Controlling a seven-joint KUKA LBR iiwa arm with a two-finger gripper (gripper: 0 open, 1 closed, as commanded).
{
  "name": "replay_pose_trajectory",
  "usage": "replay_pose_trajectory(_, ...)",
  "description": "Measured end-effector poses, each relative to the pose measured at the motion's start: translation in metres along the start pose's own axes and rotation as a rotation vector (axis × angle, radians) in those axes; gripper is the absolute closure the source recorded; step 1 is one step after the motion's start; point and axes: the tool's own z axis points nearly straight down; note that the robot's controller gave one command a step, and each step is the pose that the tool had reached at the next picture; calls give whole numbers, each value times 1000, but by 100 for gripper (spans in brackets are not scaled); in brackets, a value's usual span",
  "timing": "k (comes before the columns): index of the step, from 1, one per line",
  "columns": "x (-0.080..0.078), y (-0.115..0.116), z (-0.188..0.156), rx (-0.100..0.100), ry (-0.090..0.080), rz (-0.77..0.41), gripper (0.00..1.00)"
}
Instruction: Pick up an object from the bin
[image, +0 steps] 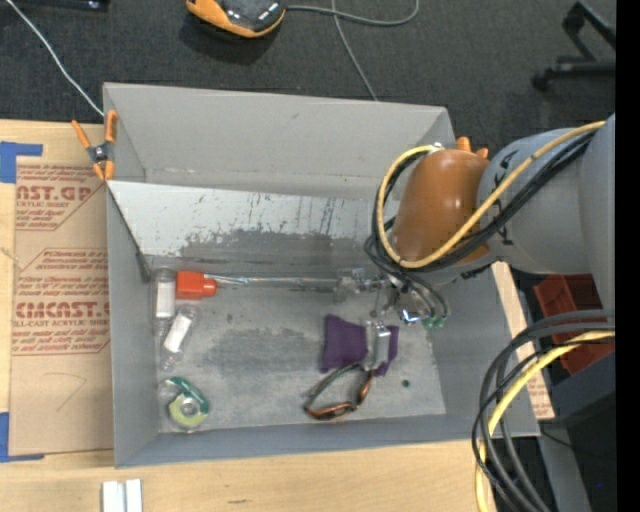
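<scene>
Tool (381, 342) is low in the bin (260, 130), on the right side of the floor, at the right edge of a purple cloth (343, 342). Can't tell whether it is open or closed, or whether it has any cloth in it. The cloth lies flat on the bin floor, with no sign of lift.

A brown loop (335, 398) lies just in front of the cloth, touching its lower edge. On the left are an orange-capped piece (196, 286), a small white bottle (178, 331) and a green-and-white tape roll (187, 406), the orange-capped piece's long metal shaft reaching right to the tool.

Progress call: approach done, tool at a candidate. No grasp is confirmed and nothing is off the floor. Left to do: secure the grip, lift clear of the bin. Likely risk is the loop dragging along with the cloth.
</scene>
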Motion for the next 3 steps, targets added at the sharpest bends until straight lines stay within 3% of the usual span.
replay_pose_trajectory(1, -4, -4, 9, 1, -10, -114, 100)
replay_pose_trajectory(2, -4, -4, 9, 1, -10, -114, 100)
replay_pose_trajectory(3, 15, 1, -94, 2, -12, -138, 100)
